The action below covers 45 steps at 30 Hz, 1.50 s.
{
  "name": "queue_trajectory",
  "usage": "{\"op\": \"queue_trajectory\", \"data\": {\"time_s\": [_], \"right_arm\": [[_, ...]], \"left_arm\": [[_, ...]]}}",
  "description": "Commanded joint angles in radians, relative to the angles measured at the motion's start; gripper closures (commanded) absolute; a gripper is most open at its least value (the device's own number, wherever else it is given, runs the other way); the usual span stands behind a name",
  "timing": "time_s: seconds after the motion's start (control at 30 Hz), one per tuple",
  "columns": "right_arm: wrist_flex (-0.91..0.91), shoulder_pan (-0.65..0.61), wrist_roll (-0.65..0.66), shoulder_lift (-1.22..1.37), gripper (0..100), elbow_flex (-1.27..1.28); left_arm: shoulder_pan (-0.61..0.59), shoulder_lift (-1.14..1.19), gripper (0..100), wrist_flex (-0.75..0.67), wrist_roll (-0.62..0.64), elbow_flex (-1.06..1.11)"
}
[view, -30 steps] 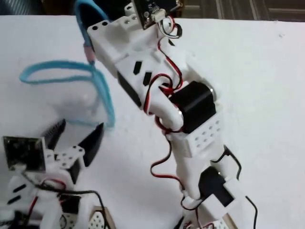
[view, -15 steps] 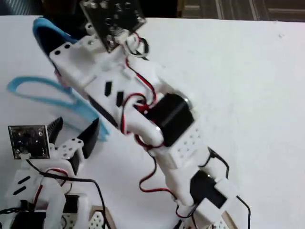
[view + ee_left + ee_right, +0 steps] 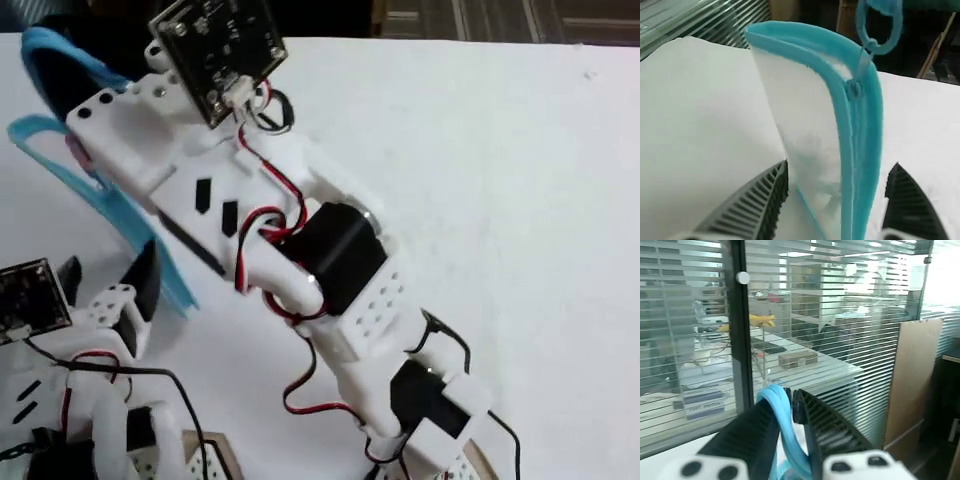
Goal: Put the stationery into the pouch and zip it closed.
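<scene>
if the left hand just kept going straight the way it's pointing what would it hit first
The pouch: its clear side and blue zip edge sit right ahead of the left hand, in line with the gap between its open fingers. How far off is hard to judge.

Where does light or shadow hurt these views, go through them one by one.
High view: the table is evenly bright, without hard shadows. Left wrist view: the pouch is well lit against a dark background. Right wrist view: bright windows behind leave the right hand dark in front.
</scene>
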Motion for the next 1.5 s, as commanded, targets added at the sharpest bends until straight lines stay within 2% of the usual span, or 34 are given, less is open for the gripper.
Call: {"op": "queue_trajectory", "data": {"time_s": [0.0, 0.27, 0.57, 0.73, 0.87, 0.97, 1.07, 1.2, 1.47], "right_arm": [[-0.016, -0.033, -0.011, -0.008, 98.2, -0.031], [-0.010, -0.108, -0.011, -0.007, 98.2, -0.026], [-0.012, -0.124, -0.011, 0.016, 98.2, -0.034], [-0.012, -0.131, -0.011, 0.025, 98.2, -0.034], [-0.016, -0.114, -0.009, 0.027, 98.2, -0.028], [-0.018, -0.079, -0.009, 0.028, 98.2, -0.026], [-0.018, -0.010, -0.011, 0.056, 98.2, -0.034], [-0.018, 0.068, -0.011, 0.088, 98.2, -0.035], [-0.051, 0.166, -0.012, 0.102, 98.2, -0.025]], "left_arm": [[-0.042, -0.005, 68, -0.023, 0.052, -0.003], [-0.058, -0.004, 68, -0.057, 0.075, -0.003], [-0.044, -0.005, 69, -0.104, 0.109, 0.014], [-0.082, -0.005, 80, -0.247, 0.114, 0.086], [-0.076, -0.007, 90, -0.255, -0.018, 0.087], [-0.076, -0.007, 98, -0.238, -0.086, 0.087], [-0.074, -0.007, 98, -0.178, -0.109, 0.058], [-0.016, -0.007, 98, -0.086, -0.109, -0.014], [0.008, -0.007, 98, -0.017, -0.124, -0.107]]}}
